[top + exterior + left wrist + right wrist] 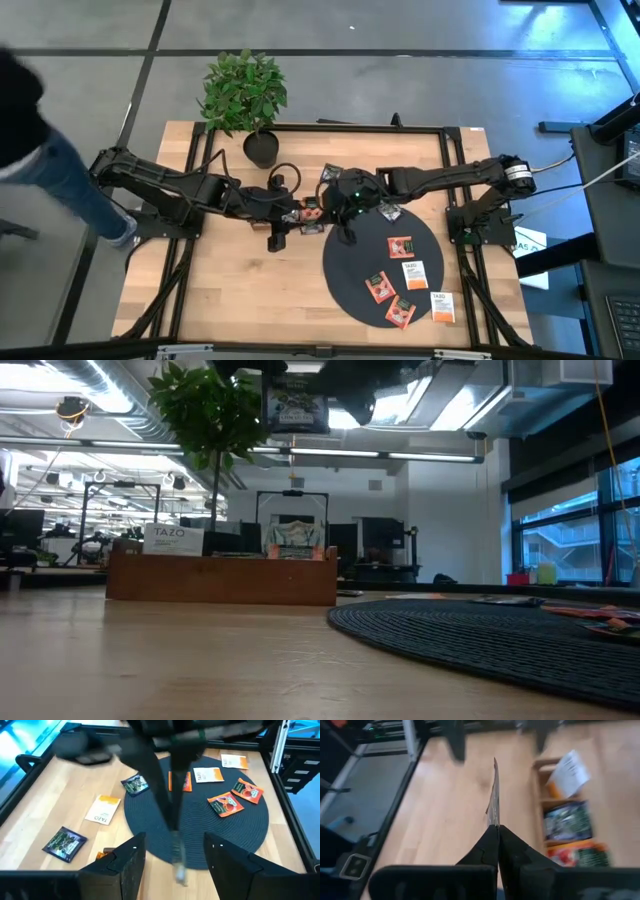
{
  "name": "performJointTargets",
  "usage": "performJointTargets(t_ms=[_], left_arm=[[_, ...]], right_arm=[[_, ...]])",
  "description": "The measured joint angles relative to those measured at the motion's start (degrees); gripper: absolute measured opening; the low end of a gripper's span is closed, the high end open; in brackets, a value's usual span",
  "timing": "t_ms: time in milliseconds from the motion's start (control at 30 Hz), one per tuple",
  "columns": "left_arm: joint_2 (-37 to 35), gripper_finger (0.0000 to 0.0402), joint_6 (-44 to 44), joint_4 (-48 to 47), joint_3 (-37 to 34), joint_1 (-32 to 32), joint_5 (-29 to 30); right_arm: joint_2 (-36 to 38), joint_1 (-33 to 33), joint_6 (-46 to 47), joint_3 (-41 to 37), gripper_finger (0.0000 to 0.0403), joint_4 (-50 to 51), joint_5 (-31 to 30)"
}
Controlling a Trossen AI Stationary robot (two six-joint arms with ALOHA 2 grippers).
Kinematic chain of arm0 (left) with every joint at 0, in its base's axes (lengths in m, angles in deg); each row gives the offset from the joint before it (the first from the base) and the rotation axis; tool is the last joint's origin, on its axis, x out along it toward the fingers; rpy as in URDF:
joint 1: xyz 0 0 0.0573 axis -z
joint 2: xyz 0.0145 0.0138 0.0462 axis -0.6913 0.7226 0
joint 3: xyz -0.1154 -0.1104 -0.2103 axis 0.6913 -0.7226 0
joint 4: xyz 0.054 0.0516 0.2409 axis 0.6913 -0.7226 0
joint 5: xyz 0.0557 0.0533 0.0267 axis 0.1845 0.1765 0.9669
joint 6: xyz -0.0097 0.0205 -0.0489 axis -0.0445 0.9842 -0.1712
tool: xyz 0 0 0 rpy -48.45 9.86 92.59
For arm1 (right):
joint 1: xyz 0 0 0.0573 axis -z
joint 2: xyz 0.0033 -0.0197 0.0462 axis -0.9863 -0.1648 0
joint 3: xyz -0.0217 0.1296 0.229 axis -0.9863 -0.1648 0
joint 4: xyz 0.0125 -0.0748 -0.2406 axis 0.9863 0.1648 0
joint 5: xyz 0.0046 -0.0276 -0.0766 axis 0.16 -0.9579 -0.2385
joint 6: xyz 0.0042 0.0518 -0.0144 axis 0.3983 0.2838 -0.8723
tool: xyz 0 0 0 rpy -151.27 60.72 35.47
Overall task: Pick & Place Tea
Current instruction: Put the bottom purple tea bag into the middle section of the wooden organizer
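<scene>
Right wrist view: right hand (496, 827) pinched shut on sachet (493, 795).

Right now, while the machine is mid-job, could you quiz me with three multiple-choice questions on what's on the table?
1. Where does the plant stand?
A. On the mat
B. At the table's edge, off the mat
C. In the wooden tray

2. How many red-orange packets lie on the mat?
A. One
B. Three
C. Six

3. What is the right gripper doing?
A. Open and empty
B. Shut on a leaf
C. Shut on a packet

Answers:
1 B: the plant sits by the table edge, clear of the mat.
2 B: three red-orange packets show from above.
3 C: the right gripper pinches a packet edge-on.
</scene>
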Motion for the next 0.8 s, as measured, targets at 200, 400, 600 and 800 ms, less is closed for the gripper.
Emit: performJointTargets(t_ms=[200, 400, 600, 800], left_arm=[[0.01, 0.0192, -0.12, 0.18, -0.02, 0.15, -3.17], [0.02, 0.0196, -0.10, 0.18, -0.02, 0.15, -7.26], [0.02, 0.0191, -0.46, 0.14, -0.02, 0.15, -3.58], [0.02, 0.0170, -3.44, -1.54, -0.02, 0.11, 2.33]], right_arm=[[0.00, 0.04, -2.33, 4.66, 0.0004, 3.08, -3.58], [0.00, 0.04, -1.42, 5.04, 0.0004, 3.78, -3.48], [0.00, 0.04, -1.03, 5.04, 0.0004, 3.86, -3.44], [0.00, -0.06, 0.15, 5.04, 0.0004, 4.05, -3.32]])
